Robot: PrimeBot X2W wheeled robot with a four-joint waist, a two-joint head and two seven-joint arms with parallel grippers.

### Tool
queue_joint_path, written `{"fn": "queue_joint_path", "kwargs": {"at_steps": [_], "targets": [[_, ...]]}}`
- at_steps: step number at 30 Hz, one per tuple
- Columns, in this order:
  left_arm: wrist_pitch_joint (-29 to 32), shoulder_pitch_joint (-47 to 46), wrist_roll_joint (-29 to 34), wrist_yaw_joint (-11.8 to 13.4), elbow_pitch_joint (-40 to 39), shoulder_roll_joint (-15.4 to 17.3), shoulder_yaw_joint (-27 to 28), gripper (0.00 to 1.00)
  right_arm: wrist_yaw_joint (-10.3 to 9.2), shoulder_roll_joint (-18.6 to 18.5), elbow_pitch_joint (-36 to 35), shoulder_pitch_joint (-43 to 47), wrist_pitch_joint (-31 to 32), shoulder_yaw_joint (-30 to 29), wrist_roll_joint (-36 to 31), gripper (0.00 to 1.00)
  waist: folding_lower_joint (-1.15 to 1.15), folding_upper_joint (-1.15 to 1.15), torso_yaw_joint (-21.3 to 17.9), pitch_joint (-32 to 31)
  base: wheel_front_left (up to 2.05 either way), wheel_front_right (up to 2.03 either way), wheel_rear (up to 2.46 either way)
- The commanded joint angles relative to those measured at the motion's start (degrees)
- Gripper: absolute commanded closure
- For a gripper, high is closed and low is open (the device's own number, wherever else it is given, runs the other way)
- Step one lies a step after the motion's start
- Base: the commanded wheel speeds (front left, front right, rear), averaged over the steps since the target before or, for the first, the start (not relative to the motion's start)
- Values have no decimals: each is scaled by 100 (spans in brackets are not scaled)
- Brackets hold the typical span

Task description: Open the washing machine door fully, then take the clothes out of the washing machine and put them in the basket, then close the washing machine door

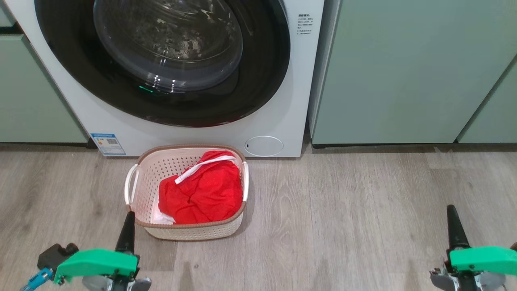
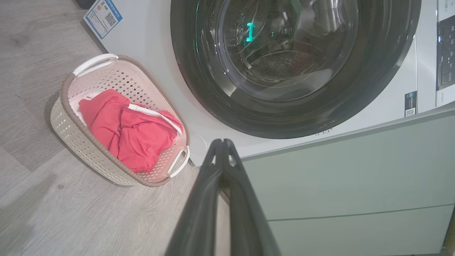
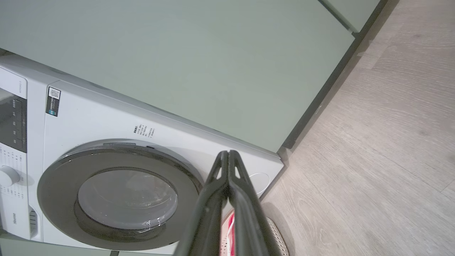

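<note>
Grey wood floor (image 1: 363, 222): red fabric clothes (image 1: 202, 194) in cream perforated basket (image 1: 151, 169), black-rimmed round door (image 1: 264, 60) closed, left gripper (image 1: 130, 215), right gripper (image 1: 451, 210) fingers pressed together, empty.

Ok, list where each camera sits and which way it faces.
Head view: on the head, facing forward and down at the washing machine door and the basket holding the clothes; left claw and right claw at the bottom corners.
Left wrist view: on the left wrist, looking along the shut left claw at door and basket.
Right wrist view: on the right wrist, along the shut right claw at door and green cabinet.
Shared: all three show the door.
</note>
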Motion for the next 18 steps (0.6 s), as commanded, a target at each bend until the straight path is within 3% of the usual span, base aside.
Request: {"fn": "queue_joint_path", "kwargs": {"at_steps": [1, 18], "targets": [[43, -337, -166, 3, -244, 22, 180, 100, -3, -73, -246, -275, 58, 60, 187, 100, 0, 0, 1, 5, 0, 0, 0], [328, -398, -1156, 3, -504, -46, 235, 100, -3, -80, -381, -331, 344, 17, 1274, 100, 0, 0, 13, 56, 0, 0, 0]]}}
